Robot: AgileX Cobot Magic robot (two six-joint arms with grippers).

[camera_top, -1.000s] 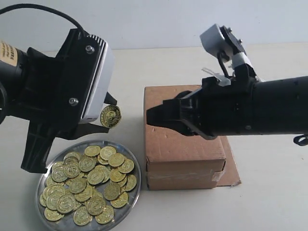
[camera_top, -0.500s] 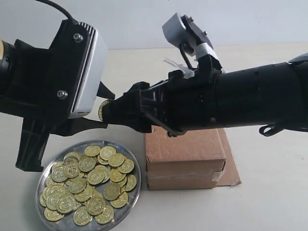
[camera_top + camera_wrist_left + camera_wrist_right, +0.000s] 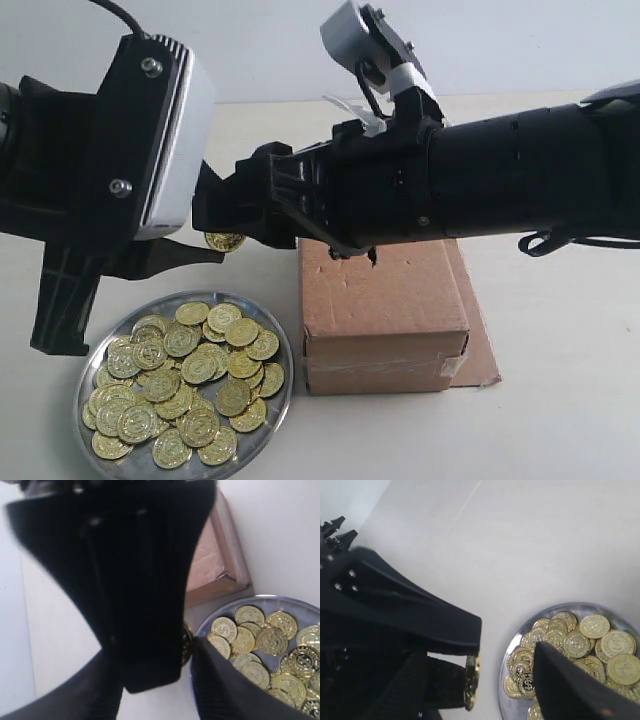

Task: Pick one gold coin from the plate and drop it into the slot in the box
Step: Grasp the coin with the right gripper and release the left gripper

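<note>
R gripper has reached across; its parted jaws now straddle coin pinched in L gripper, plate below. Looks like handover, then box.

Left arm black, silver camera block, two screws, black cable; right arm black, grey camera
</note>
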